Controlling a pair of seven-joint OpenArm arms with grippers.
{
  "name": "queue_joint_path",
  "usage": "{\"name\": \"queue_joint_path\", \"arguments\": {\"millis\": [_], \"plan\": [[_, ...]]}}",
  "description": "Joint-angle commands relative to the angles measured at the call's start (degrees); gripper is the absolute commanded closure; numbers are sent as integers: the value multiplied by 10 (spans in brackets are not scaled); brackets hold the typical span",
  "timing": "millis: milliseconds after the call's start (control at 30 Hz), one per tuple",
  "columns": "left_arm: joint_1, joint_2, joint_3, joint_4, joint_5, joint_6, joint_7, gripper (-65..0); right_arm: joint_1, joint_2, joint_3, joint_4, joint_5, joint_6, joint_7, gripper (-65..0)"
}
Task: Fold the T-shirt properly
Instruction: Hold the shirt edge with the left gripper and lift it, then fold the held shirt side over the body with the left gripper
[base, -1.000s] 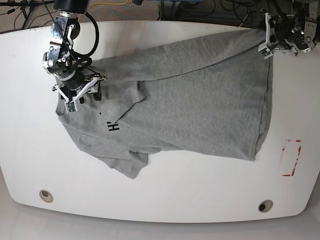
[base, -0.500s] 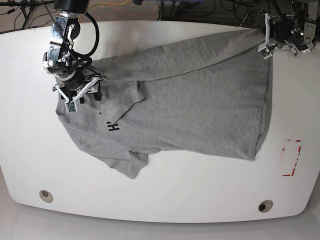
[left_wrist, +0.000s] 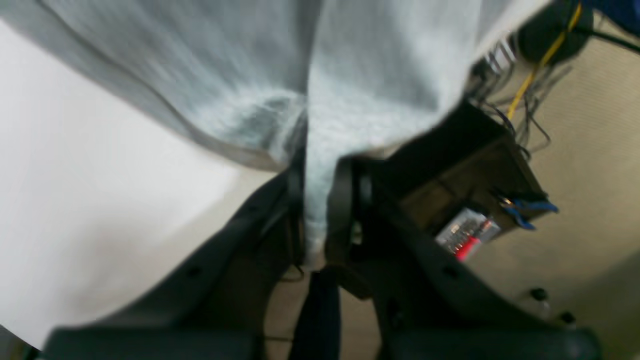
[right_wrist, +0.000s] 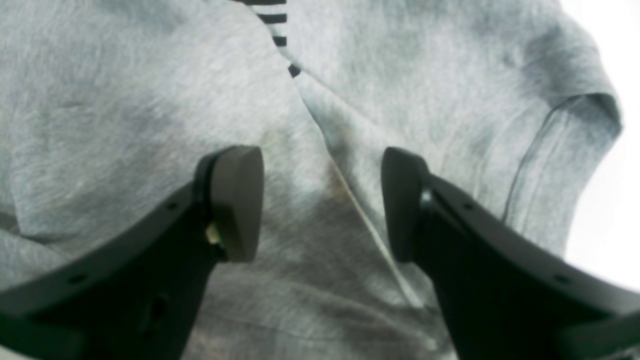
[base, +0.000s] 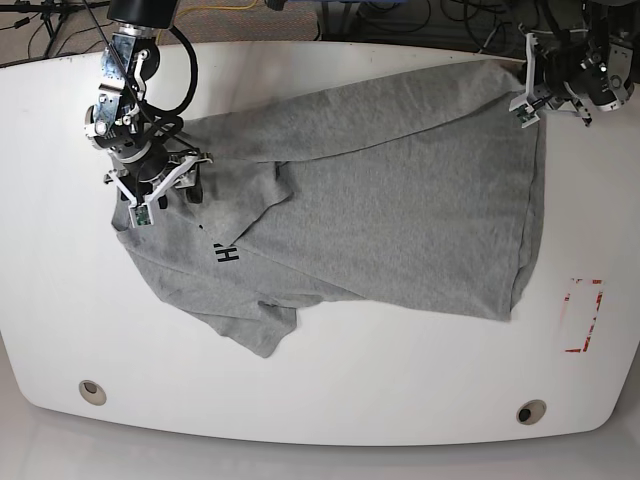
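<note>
Lettering (base: 228, 254) on T-shirt (base: 400, 210): black, partly folded under, unreadable. Left tool (left_wrist: 316, 210) pinching shirt corner; right tool (right_wrist: 320, 205) wide.

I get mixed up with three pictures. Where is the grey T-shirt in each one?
Base: the T-shirt is spread across the white table.
Left wrist: its corner is pinched in the left gripper.
Right wrist: it fills the picture under the open right gripper.
Shared landmark: its black letters.

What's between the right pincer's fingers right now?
Nothing is gripped: in the right wrist view the right pincer stands open over the T-shirt, with only a diagonal fold edge of the cloth showing in the gap.
</note>
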Motion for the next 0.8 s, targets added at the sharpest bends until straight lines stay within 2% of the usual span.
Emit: {"name": "queue_joint_path", "arguments": {"millis": [0, 333, 767], "plan": [[-1, -9, -6, 15, -1, -1, -2, -35, 8, 6, 1, 11, 5, 2, 13, -358], [-53, -10, -7, 15, -1, -1, 0, -35, 8, 6, 0, 11, 5, 2, 13, -358], [-107, -11, -64, 12, 2, -1, 1, -38, 8, 6, 0, 11, 5, 2, 13, -358]]}}
